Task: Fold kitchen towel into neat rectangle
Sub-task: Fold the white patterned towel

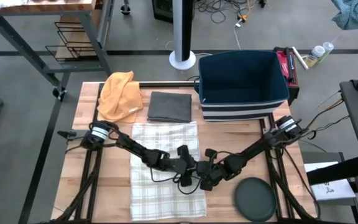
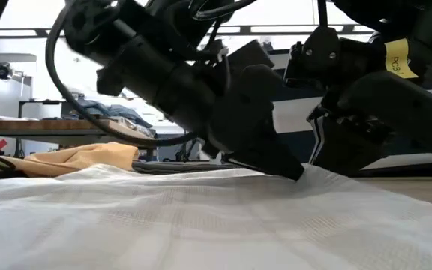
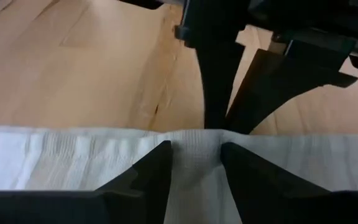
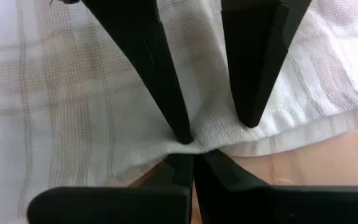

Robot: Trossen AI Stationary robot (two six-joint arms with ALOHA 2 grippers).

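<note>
So the checked towel [image 1: 166, 168] lay flat on the counter [image 1: 104, 186], and both pincers met at its right edge, about halfway down. The left pincer [image 3: 194, 152] had its fingers [image 3: 151, 171] parted, resting on the cloth with a small bump of fabric between them. The right pincer [image 4: 191, 158] sat directly opposite, tip to tip with the left one, pinched tight on the towel's hem. Beyond them were an orange cloth [image 1: 120, 93], a folded grey cloth [image 1: 169, 106] and a blue bin [image 1: 241, 81].
</note>
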